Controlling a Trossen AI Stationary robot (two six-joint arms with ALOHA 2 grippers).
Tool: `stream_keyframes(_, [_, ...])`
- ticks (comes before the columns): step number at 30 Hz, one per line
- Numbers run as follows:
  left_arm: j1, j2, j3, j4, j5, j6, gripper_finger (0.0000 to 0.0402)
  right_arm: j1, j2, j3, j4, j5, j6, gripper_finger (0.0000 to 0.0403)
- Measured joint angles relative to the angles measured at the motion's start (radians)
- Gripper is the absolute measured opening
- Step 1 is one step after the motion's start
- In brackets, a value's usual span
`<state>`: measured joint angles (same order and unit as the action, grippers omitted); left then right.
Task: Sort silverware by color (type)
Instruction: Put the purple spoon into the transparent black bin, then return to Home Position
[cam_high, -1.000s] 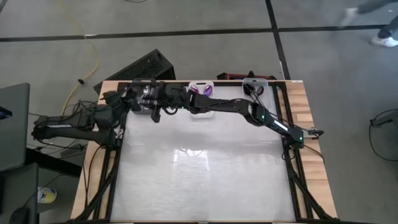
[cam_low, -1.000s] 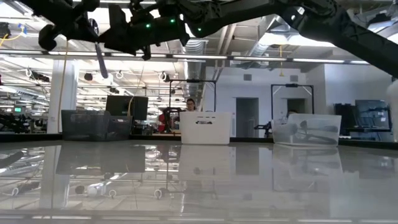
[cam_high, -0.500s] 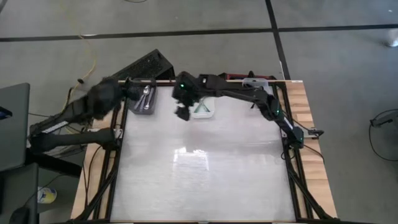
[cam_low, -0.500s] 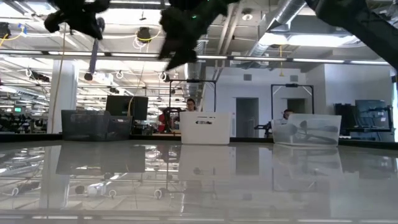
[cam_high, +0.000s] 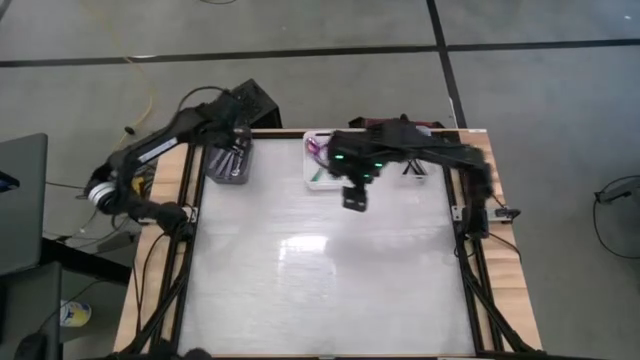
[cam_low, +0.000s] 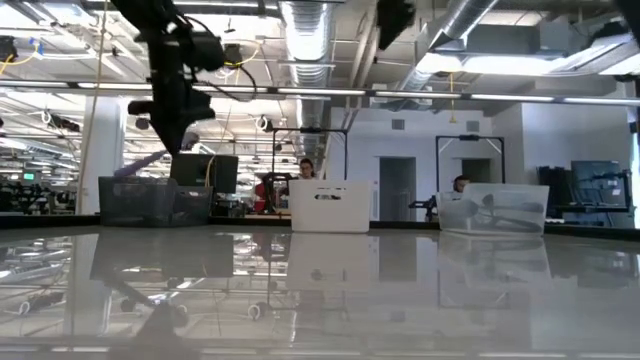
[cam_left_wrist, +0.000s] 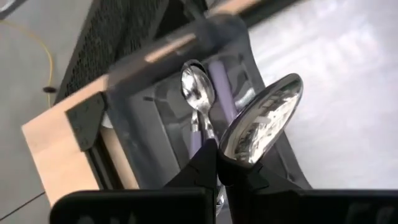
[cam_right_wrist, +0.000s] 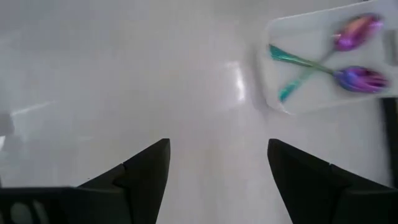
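A silver spoon (cam_left_wrist: 264, 121) is held in my left gripper (cam_left_wrist: 217, 163), which hovers above the grey bin (cam_high: 228, 162) at the table's far left corner. The gripper slants down toward the bin. Silver spoons (cam_left_wrist: 198, 93) lie inside the bin. My right gripper (cam_high: 355, 196) hangs open over bare table, with nothing between its fingers (cam_right_wrist: 146, 165). It is just near of the white bin (cam_right_wrist: 292, 68), in which two iridescent spoons (cam_right_wrist: 351, 56) with teal handles lie crossed. My left gripper pinches the silver spoon between its two fingers just behind the bowl (cam_left_wrist: 225, 160). The low view shows the handle. The bowl sticks out past the fingertips, tilted, and is clear above the grey bin.
A clear bin (cam_high: 412, 140) stands at the far edge, right of the white one. A dark crate (cam_high: 235, 100) sits beyond the table's far left corner. The wide glossy tabletop (cam_high: 320, 270) lies nearer. People show in the room behind in the low view.
My right gripper has drawn away from my left gripper at the far left. It has gone toward the table's right, past the white bin, and tipped to point down. My left arm has swung about and turned, carrying the silver spoon over the grey bin.
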<state>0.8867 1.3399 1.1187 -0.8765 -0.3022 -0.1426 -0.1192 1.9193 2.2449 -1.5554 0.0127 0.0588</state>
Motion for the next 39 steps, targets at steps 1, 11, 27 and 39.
stream_keyframes(1, [-0.001,0.024,0.0,0.0,0.001,0.008,0.0,0.011,-0.035,-0.022,0.001,0.023,0.009,0.0294])
stream_keyframes(11, [-0.023,0.154,0.0,0.037,-0.069,0.025,0.0002,0.092,-0.405,-0.391,0.059,0.203,0.208,0.0294])
stream_keyframes(27, [0.01,0.133,0.053,-0.029,-0.139,-0.009,0.0133,0.159,-0.9,-1.007,0.315,0.25,0.457,0.0294])
stream_keyframes(39, [-0.353,-0.401,-0.128,0.348,0.179,-0.056,0.0133,0.203,-1.178,-1.442,0.999,0.233,0.336,0.0294])
